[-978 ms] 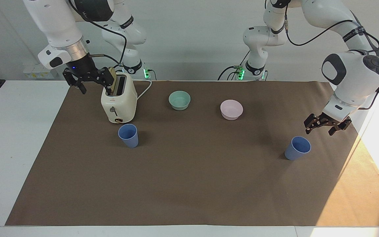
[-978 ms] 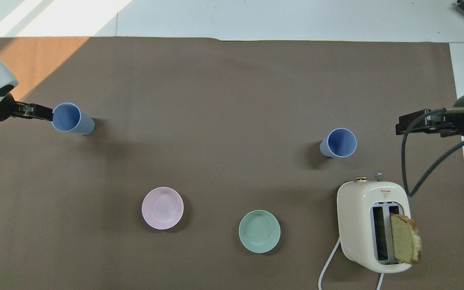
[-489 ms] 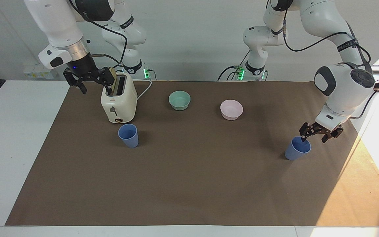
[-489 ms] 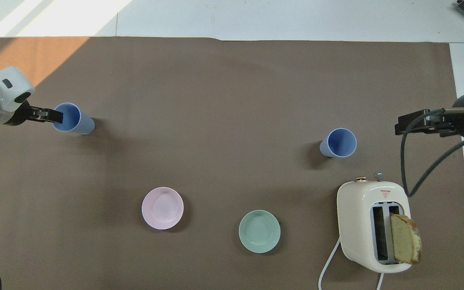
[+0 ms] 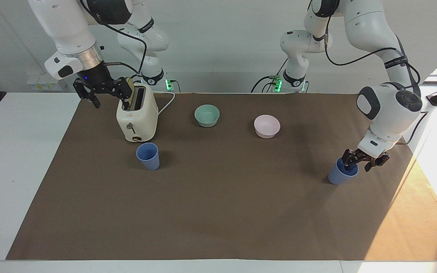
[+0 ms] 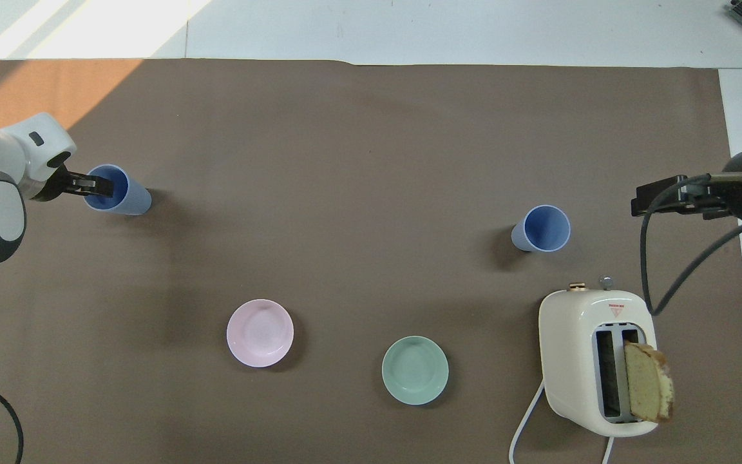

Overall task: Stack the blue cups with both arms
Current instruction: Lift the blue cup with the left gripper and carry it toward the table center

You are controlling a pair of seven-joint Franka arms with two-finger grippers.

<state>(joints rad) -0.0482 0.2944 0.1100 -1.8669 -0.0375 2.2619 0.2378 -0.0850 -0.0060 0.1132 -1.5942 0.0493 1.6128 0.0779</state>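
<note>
Now both blue cups (image 5: 148,156) (image 5: 342,171) upright, mouths up; left gripper (image 5: 359,163) straddling one rim, grip unclear.

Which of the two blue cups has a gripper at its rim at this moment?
The blue cup at the left arm's end of the table: the left gripper straddles its rim. The other blue cup, beside the toaster, stands untouched.

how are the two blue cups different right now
The blue plastic cup at the left arm's end has the left gripper straddling its rim, one finger inside; the blue plastic cup beside the cream toaster stands untouched. The first has clear mat around it; the second sits close to the toaster. Both are upright, tapered and look identical.
</note>
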